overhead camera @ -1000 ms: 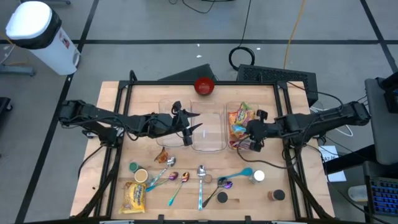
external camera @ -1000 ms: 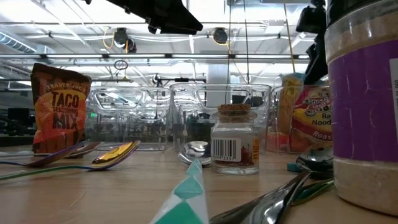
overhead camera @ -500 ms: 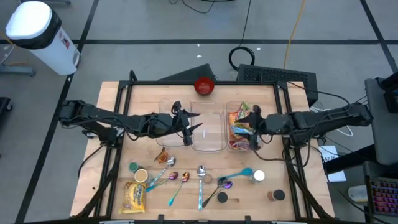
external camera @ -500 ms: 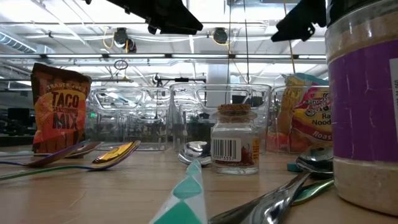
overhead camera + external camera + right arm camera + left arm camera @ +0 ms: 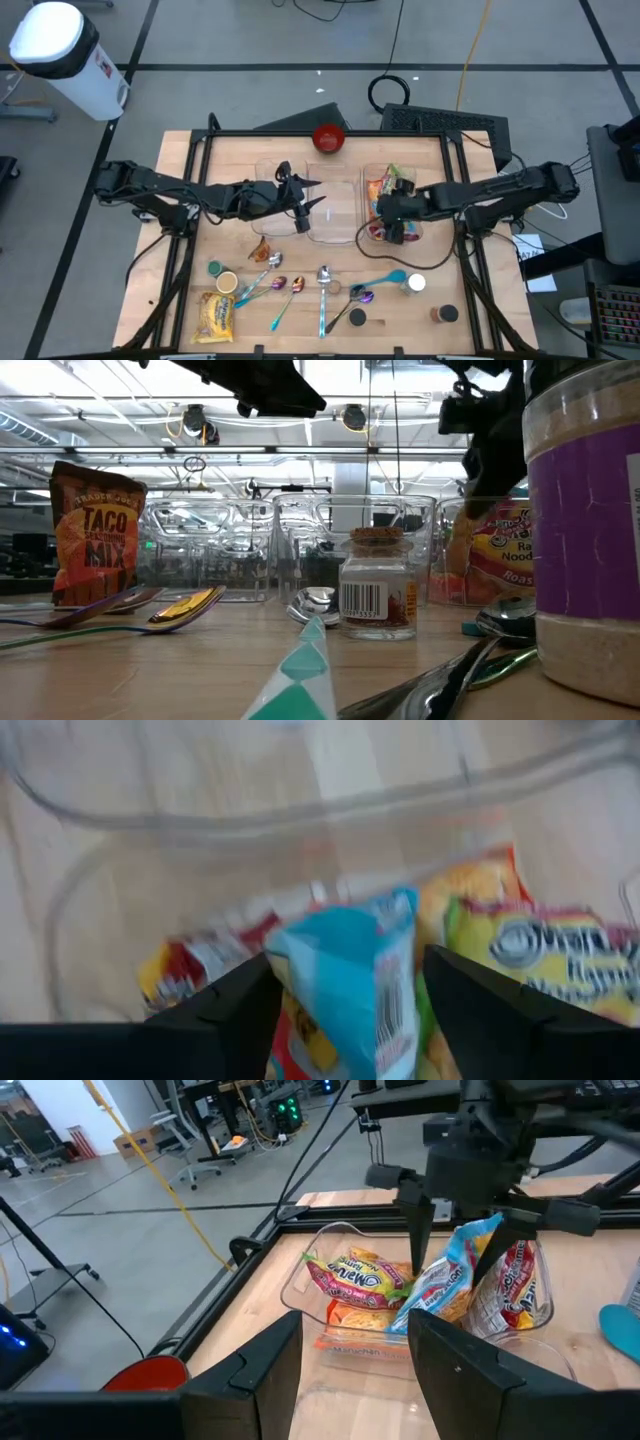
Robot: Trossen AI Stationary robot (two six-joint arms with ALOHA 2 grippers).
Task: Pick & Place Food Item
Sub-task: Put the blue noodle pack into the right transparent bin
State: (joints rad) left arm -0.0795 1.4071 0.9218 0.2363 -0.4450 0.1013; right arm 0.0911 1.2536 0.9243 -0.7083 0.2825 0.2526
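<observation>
High view: clear bin (image 5: 368,205) holds snack packets (image 5: 384,192); right pincer (image 5: 385,215) straddles them, parted.

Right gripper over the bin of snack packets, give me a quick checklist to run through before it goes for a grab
1. Right gripper above the clear bin of packets: ok.
2. Fingers open, straddling the blue packet: ok.
3. Packet standing free between the fingers, not yet gripped: ok.
4. Neighbouring Maruchan packet clear of the fingers: cannot tell.
5. Left gripper parked over the middle bin, out of the way: ok.
</observation>
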